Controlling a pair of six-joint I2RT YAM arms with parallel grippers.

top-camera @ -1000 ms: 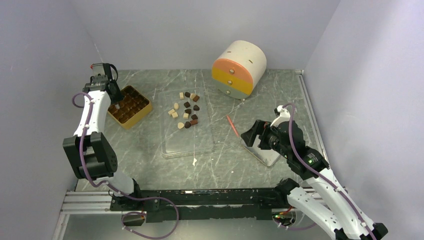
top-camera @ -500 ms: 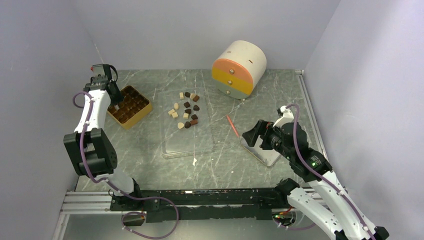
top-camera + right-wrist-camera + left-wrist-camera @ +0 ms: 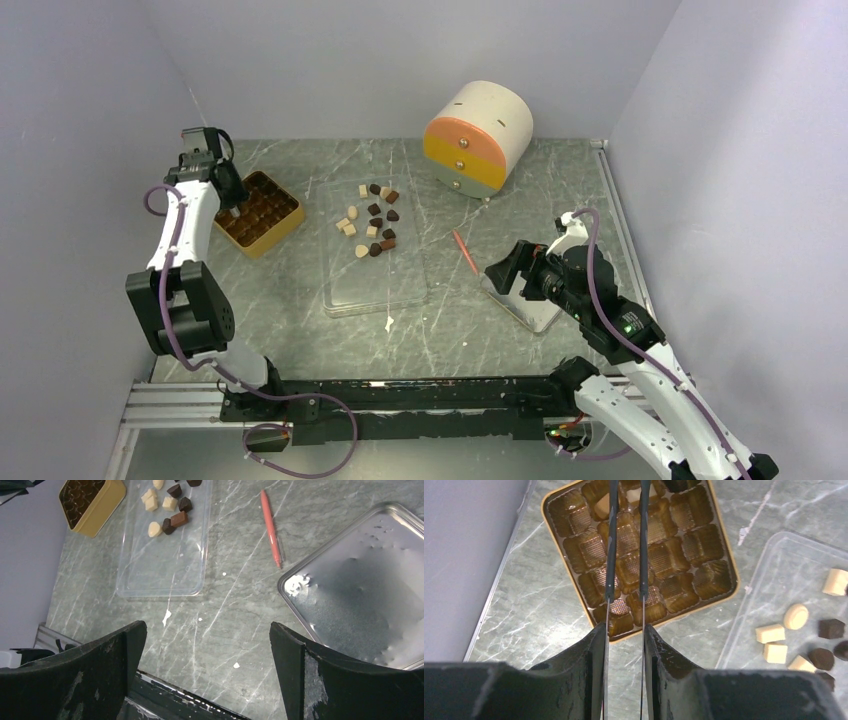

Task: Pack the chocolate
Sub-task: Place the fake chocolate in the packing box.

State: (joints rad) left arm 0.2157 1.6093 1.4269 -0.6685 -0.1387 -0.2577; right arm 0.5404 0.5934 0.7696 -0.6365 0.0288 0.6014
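The chocolate (image 3: 373, 222), several dark brown, mid-brown and cream pieces, lies loose on a clear plastic tray (image 3: 375, 285). It also shows in the left wrist view (image 3: 796, 616) and the right wrist view (image 3: 170, 520). The golden-brown compartmented tray (image 3: 285, 228) stands at the far left, with cream pieces (image 3: 601, 507) in two compartments. My left gripper (image 3: 232, 200) hangs over it, its fingers (image 3: 594, 645) pressed on thin dark tweezers (image 3: 611, 555); the tweezer tips are out of view. My right gripper (image 3: 503, 268) is open and empty.
A thin orange-red stick (image 3: 464, 252) lies on the table between the clear tray and a flat metal tray (image 3: 360, 590) under my right arm. A round container (image 3: 478, 138) with orange and yellow drawer fronts stands at the back. Grey walls close in on three sides.
My left wrist has stayed over the golden tray. My right arm has drifted a little to the right, gripper still open.
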